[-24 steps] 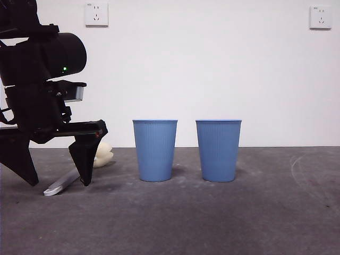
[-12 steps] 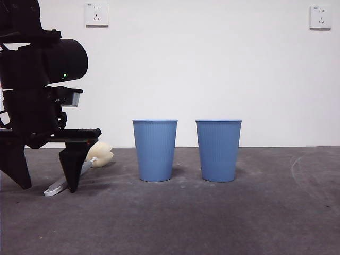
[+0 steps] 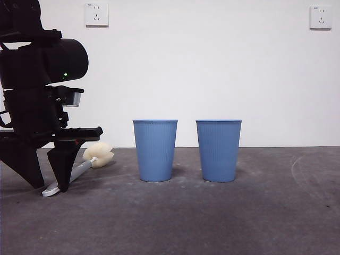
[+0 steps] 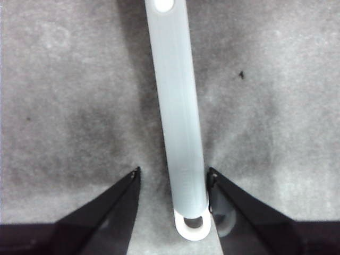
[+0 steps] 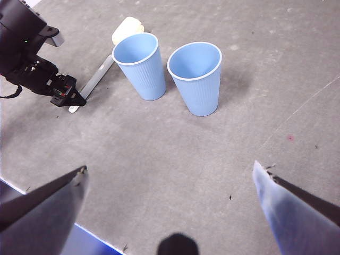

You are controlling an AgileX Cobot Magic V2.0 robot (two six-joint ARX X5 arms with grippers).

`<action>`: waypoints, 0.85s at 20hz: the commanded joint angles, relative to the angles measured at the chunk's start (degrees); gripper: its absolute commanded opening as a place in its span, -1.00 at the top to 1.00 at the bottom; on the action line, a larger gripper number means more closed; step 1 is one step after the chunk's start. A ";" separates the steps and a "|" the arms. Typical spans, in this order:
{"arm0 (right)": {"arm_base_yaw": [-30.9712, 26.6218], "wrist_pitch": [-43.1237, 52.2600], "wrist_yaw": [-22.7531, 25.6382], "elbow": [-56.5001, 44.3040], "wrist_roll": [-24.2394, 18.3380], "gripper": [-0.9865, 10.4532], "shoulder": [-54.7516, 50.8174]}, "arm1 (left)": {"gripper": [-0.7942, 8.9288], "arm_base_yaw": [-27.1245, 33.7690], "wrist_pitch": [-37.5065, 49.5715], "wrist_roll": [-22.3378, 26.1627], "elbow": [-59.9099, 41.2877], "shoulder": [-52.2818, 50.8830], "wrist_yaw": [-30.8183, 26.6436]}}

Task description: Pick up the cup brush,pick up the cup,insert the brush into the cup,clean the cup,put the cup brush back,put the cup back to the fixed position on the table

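Cup brush (image 4: 178, 122) first, since that's what I'm lined up on. My left gripper (image 4: 172, 178) sits low at the left edge of the front view, jaws spread just wider than the handle and straddling it near the looped tip; one jaw looks to be touching or nearly touching the handle, the other has a clear gap. So not clamped yet, as far as I can tell.

The brush lies flat on the table (image 3: 212, 223). Its long axis runs from the white loop at my jaws away toward the cream sponge head (image 3: 99, 154), which shows just right of the arm in the front view (the wrist camera cuts it off). The jaws sit across that axis, which is what I want: I reckon closing here should pinch the handle square.

Further out, the cup (image 3: 155, 150) stands upright near the middle of the front view, its twin (image 3: 218, 150) just beside it to the right, not touching. The sponge end points roughly toward the nearer one.

My right gripper (image 5: 170, 175) hangs high over the table, jaws wide, holding nothing, well apart from the brush. Left arm is clearly the nearer one.
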 commanded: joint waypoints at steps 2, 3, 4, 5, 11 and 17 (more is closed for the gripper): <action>0.04 0.33 -0.22 0.26 0.55 -0.21 0.00 | 0.40 -0.15 -0.85 -0.72 -0.11 0.63 4.96; 0.04 0.33 -0.22 0.26 0.55 -0.21 0.00 | 0.40 -0.20 -0.87 -0.74 0.04 0.63 5.60; 0.04 0.33 -0.22 0.26 0.55 -0.21 0.00 | 0.40 -0.44 -0.87 -0.74 0.09 0.59 5.62; 0.04 0.35 -0.22 0.26 0.55 -0.21 0.00 | 0.40 -0.66 -1.07 -0.74 0.09 0.59 5.46; 0.04 0.28 -0.24 0.26 0.55 -0.21 0.00 | 0.53 -0.74 -1.79 -0.72 0.09 0.59 2.23; 0.04 0.31 -0.24 0.26 0.55 -0.21 0.00 | 0.86 -0.92 -1.88 -0.28 0.09 0.59 0.52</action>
